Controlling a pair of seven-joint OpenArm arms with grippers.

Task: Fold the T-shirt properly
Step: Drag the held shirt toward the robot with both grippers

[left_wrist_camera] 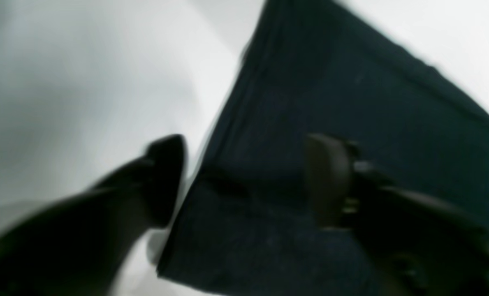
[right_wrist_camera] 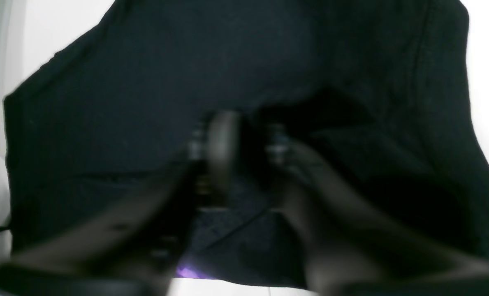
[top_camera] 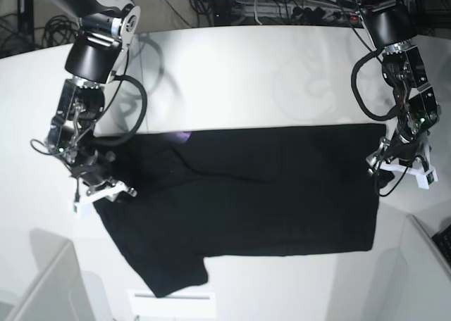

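Note:
The black T-shirt (top_camera: 268, 194) lies spread across the white table (top_camera: 232, 67), plain side up, with one sleeve toward the front left. A sliver of purple print (top_camera: 184, 134) shows at its far edge and in the right wrist view (right_wrist_camera: 186, 271). My right gripper (top_camera: 99, 187) is at the shirt's left end. In the right wrist view the right gripper (right_wrist_camera: 250, 148) has its fingers close together above the black cloth (right_wrist_camera: 145, 82). My left gripper (top_camera: 398, 167) is at the shirt's right edge. In the left wrist view the left gripper (left_wrist_camera: 248, 176) is open and straddles the shirt's edge (left_wrist_camera: 351, 102).
Cables and a power strip (top_camera: 310, 11) lie behind the table's far edge. Pale raised panels stand at the front left (top_camera: 42, 286) and front right (top_camera: 423, 265) corners. Bare white table surrounds the shirt.

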